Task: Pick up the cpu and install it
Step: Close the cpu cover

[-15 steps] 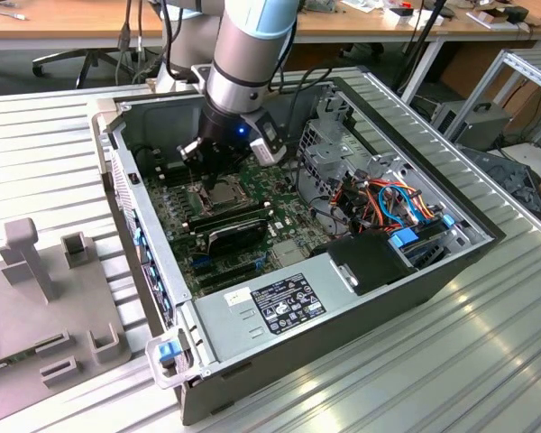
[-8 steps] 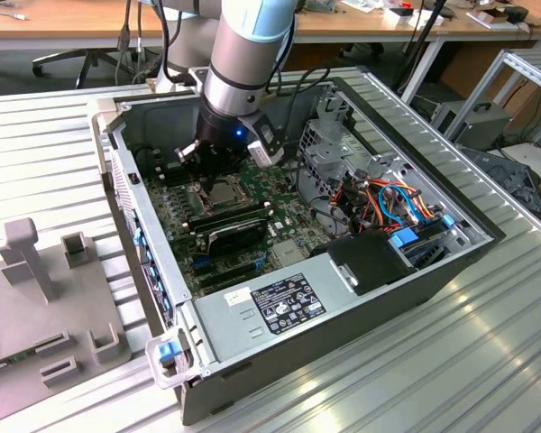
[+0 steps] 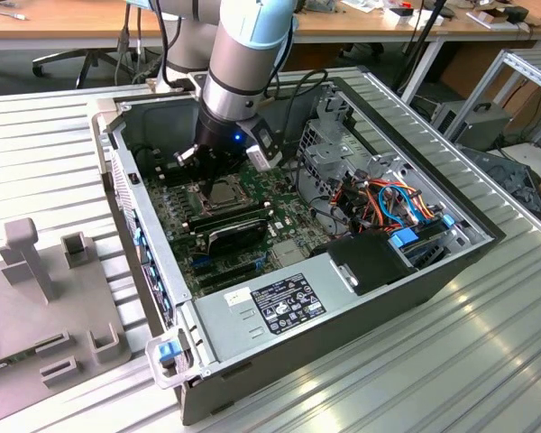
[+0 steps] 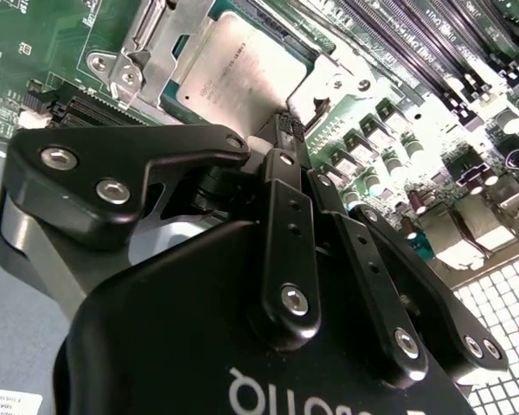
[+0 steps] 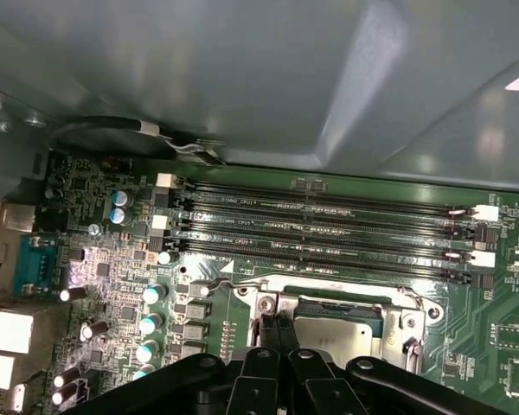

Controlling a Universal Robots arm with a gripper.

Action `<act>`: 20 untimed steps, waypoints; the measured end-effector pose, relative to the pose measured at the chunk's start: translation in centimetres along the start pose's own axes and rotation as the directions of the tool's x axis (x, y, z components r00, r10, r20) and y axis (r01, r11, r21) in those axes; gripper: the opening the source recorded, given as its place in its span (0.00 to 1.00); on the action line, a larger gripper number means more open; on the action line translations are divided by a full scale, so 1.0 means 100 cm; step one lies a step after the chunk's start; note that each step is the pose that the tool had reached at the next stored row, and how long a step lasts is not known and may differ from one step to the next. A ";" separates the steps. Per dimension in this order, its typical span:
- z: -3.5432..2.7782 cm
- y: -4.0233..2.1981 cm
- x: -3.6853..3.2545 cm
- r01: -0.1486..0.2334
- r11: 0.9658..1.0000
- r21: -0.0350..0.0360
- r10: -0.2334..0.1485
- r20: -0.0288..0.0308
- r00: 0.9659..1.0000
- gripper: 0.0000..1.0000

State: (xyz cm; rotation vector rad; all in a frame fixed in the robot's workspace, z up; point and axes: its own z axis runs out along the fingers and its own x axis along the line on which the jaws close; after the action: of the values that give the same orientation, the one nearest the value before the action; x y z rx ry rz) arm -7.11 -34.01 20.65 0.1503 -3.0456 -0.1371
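Gripper: the gripper [image 4: 287, 130] hangs low inside the open computer case [image 3: 487, 236], right over the motherboard [image 5: 104, 277]; its two black fingers [image 5: 273, 333] are pressed together with nothing between them.

Cpu, place: the cpu [image 4: 242, 73] lies flat in the socket frame [image 4: 160, 47], just beyond the fingertips and a little to one side of them in the second wrist view; in the first wrist view its silver top [image 5: 333, 333] sits just beside the closed tips. Whether the tips touch it I cannot tell.

Seating: it looks level with the frame, so it appears to be already dropped into place.

Neighbours: the memory slots [image 5: 329, 225] run on the far side of the socket from the fingers; a row of small capacitors [image 4: 389, 164] stands close beside them.

Handling, judged: light, stiff and flat; the metal top is smooth and likely slippery, and the underside contacts are probably fragile, so no tilting or scraping.

Where to hold, judged: across two opposite edges of the square, fingers kept level, or press only on the middle of the metal top.

Risk, judged: a sideways nudge could skew it in the socket.
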 end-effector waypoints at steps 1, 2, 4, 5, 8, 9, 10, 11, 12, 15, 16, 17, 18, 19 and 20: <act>0.0012 -0.0002 0.0000 0.000 1.000 0.000 0.000 -0.001 1.000 0.11; 0.0021 -0.0003 0.0000 0.001 1.000 0.001 -0.001 -0.001 1.000 0.11; 0.0024 -0.0003 0.0000 0.001 1.000 0.000 -0.001 0.000 1.000 0.11; 0.0026 -0.0002 -0.0001 0.002 1.000 0.000 -0.002 0.000 1.000 0.11; -0.0006 0.0003 0.0001 0.003 1.000 -0.004 -0.003 0.001 1.000 0.11; -0.0029 0.0003 0.0004 0.004 1.000 -0.006 -0.004 0.000 1.000 0.11; -0.0032 0.0004 0.0004 0.004 1.000 -0.008 -0.004 0.001 1.000 0.11; -0.0032 0.0004 0.0004 0.004 1.000 -0.010 -0.004 0.001 1.000 0.11; -0.0033 0.0004 0.0005 0.005 1.000 -0.011 -0.005 0.001 1.000 0.11; -0.0034 0.0003 0.0006 0.008 1.000 -0.012 -0.008 0.001 1.000 0.11; -0.0033 0.0003 0.0010 0.014 1.000 -0.012 -0.014 0.000 1.000 0.11; -0.0031 0.0003 0.0016 0.023 1.000 -0.011 -0.023 -0.001 1.000 0.11; -0.0027 0.0004 0.0025 0.034 0.999 -0.011 -0.034 -0.002 0.999 0.11; -0.0022 0.0005 0.0034 0.041 0.999 -0.012 -0.041 -0.002 0.999 0.11; -0.0011 0.0006 0.0044 0.050 0.999 -0.013 -0.050 -0.003 0.999 0.11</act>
State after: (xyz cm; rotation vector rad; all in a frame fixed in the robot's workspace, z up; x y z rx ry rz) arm -7.54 -34.01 20.80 0.2264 -3.0384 -0.1600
